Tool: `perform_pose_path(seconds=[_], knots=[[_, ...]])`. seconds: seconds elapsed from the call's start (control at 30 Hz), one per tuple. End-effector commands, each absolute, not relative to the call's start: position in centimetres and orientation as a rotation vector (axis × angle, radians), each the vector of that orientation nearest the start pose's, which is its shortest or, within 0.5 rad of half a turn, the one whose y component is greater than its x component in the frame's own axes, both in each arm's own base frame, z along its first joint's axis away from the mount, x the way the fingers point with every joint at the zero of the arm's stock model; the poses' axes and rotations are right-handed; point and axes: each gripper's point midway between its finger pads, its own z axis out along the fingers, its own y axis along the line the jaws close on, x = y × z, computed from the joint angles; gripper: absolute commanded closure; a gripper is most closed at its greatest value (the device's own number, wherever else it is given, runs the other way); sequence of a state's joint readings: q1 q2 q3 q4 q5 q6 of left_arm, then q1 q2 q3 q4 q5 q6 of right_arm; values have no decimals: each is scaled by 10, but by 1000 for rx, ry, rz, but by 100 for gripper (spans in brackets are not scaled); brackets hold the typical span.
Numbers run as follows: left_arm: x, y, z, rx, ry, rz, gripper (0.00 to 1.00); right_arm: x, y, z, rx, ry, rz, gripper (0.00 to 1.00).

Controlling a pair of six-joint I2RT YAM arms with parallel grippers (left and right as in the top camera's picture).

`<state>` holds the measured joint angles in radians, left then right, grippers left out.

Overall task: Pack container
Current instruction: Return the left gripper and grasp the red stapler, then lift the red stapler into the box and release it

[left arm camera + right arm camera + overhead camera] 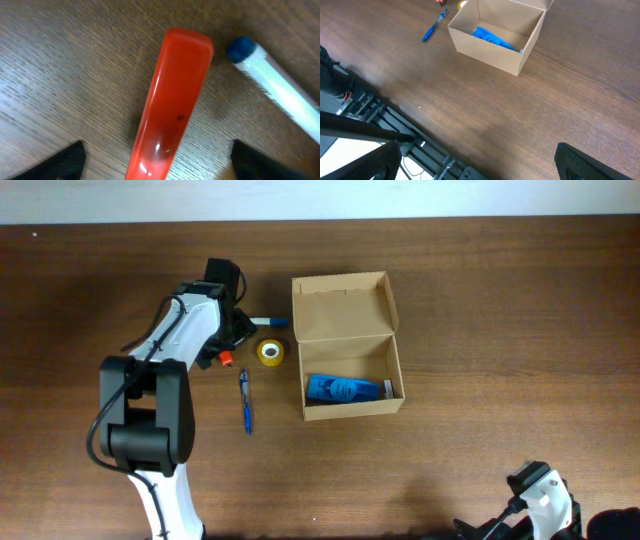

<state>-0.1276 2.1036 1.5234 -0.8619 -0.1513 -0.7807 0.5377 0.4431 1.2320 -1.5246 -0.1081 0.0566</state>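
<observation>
The left arm (190,325) has glossy white, rounded shell links joined by blocky black motor housings, and a thin black cable (92,435) loops along its side. The right arm (540,490) shows the same white shell and black cabling. The fingertips (62,162) of the left gripper (159,167) are matte black wedges, as are those of the right gripper (480,165).
</observation>
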Motion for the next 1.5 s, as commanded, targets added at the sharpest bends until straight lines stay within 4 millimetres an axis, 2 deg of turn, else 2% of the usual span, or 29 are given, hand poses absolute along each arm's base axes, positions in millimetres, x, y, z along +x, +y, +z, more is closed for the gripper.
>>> perform_pose_path(seconds=[0.0, 0.3, 0.47, 0.57, 0.67, 0.77, 0.9, 0.93, 1.0, 1.07, 1.17, 1.27, 1.37, 1.47], knots=[[419, -27, 2, -960, 2831, 129, 25, 72, 64, 278, -602, 2267, 423, 1], [415, -26, -14, -970, 2863, 154, 50, 72, 64, 278, -602, 2267, 423, 1], [415, -26, -16, -972, 2869, 152, 58, 72, 64, 278, -602, 2267, 423, 1], [414, -26, -16, -973, 2869, 152, 72, 72, 64, 278, -602, 2267, 423, 1], [415, -26, -16, -972, 2870, 149, 83, 72, 64, 278, -602, 2267, 423, 1], [423, -31, -3, -955, 2841, 121, 92, 72, 64, 278, -602, 2267, 423, 1], [433, -42, 49, -896, 2744, 47, 97, 72, 64, 278, -602, 2267, 423, 1], [432, -45, 68, -857, 2721, 40, 98, 72, 64, 278, -602, 2267, 423, 1], [429, -59, 104, -644, 2709, 15, 98, 72, 64, 278, -602, 2267, 423, 1], [425, -82, 137, -373, 2688, -3, 98, 72, 64, 278, -602, 2267, 423, 1], [414, -118, 166, -64, 2645, -20, 98, 72, 64, 278, -602, 2267, 423, 1], [403, -157, 181, 228, 2590, -26, 98, 72, 64, 278, -602, 2267, 423, 1], [401, -183, 190, 393, 2505, 48, 98, 72, 64, 278, -602, 2267, 423, 1], [392, -222, 197, 769, 2369, 97, 98, 72, 64, 278, -602, 2267, 423, 1]])
